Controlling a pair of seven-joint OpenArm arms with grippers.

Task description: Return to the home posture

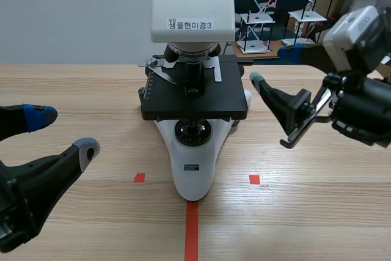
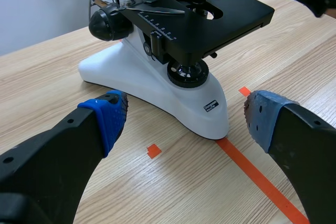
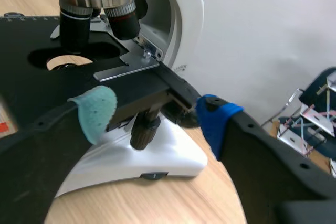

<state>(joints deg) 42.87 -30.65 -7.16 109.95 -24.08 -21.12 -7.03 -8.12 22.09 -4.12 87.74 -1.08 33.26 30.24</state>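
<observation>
Scene view: microscope (image 1: 192, 151) stands mid-table (image 1: 317, 206) over the red tape line; left gripper (image 1: 64, 132) sits low on the robot's side, well apart from the microscope base, fingers apart, nothing between them; right gripper (image 1: 274, 65) is raised just beside the right edge of the black stage (image 1: 195, 99), fingers apart, holding nothing; we see no contact with the stage from here.

Left wrist view: both blue pads (image 2: 107, 116) are spread wide, one each side; the microscope's white foot lies ahead of them, with bare table under the gripper; nothing is gripped or touched.

Right wrist view: the green pad (image 3: 97, 108) and blue pad (image 3: 215, 121) are spread wide; the stage corner and the focus knob (image 3: 143, 132) under it lie just ahead, in the gap between the fingers; close, but we cannot tell if anything touches; nothing is clamped.

Progress, as we judge it: both grippers are empty and open, so releasing looks done; the left arm looks at or near a rest pose; the right arm is high and close to the stage, so its retreat looks like the part left; we'd back it straight away from the stage first, since the knob and stage corner sit within the finger gap.
</observation>
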